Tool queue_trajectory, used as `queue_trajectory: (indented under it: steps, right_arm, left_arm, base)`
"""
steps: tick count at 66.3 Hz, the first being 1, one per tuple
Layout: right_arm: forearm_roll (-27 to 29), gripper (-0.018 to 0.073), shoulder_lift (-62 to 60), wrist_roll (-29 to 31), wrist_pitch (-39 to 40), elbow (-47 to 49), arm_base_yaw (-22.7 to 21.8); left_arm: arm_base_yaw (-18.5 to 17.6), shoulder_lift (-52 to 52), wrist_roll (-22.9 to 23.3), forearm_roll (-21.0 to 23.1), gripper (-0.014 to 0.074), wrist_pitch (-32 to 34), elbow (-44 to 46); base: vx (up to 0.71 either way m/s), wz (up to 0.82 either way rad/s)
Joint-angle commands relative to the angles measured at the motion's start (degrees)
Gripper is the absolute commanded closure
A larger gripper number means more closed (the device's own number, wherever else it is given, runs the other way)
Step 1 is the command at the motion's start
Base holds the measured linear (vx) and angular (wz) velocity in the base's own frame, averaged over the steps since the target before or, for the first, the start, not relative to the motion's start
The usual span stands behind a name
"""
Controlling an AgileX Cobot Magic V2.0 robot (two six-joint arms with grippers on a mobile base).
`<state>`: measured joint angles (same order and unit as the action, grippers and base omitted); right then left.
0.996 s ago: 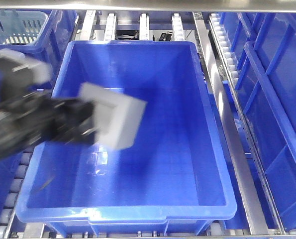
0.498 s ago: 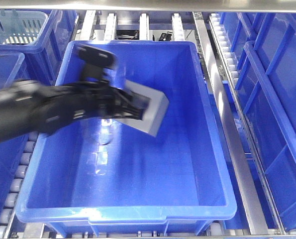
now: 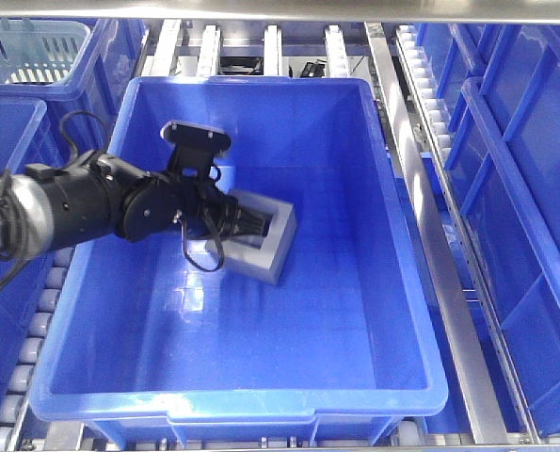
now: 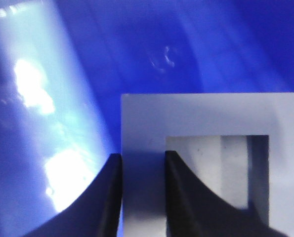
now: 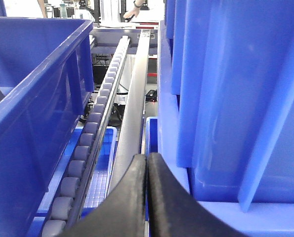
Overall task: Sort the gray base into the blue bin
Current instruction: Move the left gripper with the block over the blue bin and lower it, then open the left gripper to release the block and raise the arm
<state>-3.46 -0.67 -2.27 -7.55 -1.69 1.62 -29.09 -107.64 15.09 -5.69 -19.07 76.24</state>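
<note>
left claw [image 4: 142, 197] clamped, right claw [image 5: 147, 197] fingers pressed together

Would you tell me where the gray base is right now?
In the front view, the gray base sits low inside the blue bin, left of centre, gripped by the left gripper.

A pale teal plastic basket with slotted sides [image 3: 30, 47] sits at the far left corner, inside another blue tote. Grey roller conveyor tracks [image 3: 209, 49] run along the back, and a bare metal rail [image 3: 421, 202] (angled, shiny) separates further deep blue plastic crates [image 3: 524, 188] on the right.
</note>
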Motion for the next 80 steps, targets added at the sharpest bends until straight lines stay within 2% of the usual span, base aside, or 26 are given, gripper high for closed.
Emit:
queue_trajectory:
  steps: [1, 13, 23, 42, 56, 61, 80]
  right_arm:
    - [-0.36, 0.0568, -0.66, 0.37, 4.24, -0.88, -0.17]
    - [-0.36, 0.0568, -0.66, 0.37, 4.24, -0.88, -0.17]
    - [-0.36, 0.0568, -0.66, 0.37, 4.24, -0.88, -0.17]
    - [-0.36, 0.0568, -0.66, 0.37, 4.24, -0.88, -0.17]
    - [-0.36, 0.0568, -0.66, 0.37, 4.24, -0.88, -0.17]
    - [-0.36, 0.0568, -0.66, 0.37, 4.24, -0.88, -0.17]
    - [-0.36, 0.0568, -0.66, 0.37, 4.24, -0.88, -0.17]
  left_arm:
    - [-0.04, 2.95, 0.89, 0.33, 0.0423, 4.58, 2.3]
    - [-0.04, 2.95, 0.89, 0.33, 0.03, 3.9, 2.3]
    - [-0.04, 2.95, 0.89, 0.33, 0.0239, 3.49, 2.3]
    - [-0.04, 6.03, 0.89, 0.33, 0.0234, 2.18, 2.3]
    - [-0.04, 9.58, -0.13, 0.28, 0.0234, -1.49, 1.32]
    - [-0.04, 11.29, -0.13, 0.21, 0.0234, 0.32, -1.02]
    - [-0.04, 23.73, -0.07, 0.26, 0.0234, 17.96, -19.22]
  base:
    - [0.0, 0.0]
    - [0.0, 0.0]
    - [0.0, 0.0]
    - [0.0, 0.0]
    - [0.0, 0.0]
    - [0.0, 0.0]
    - [0.0, 0.0]
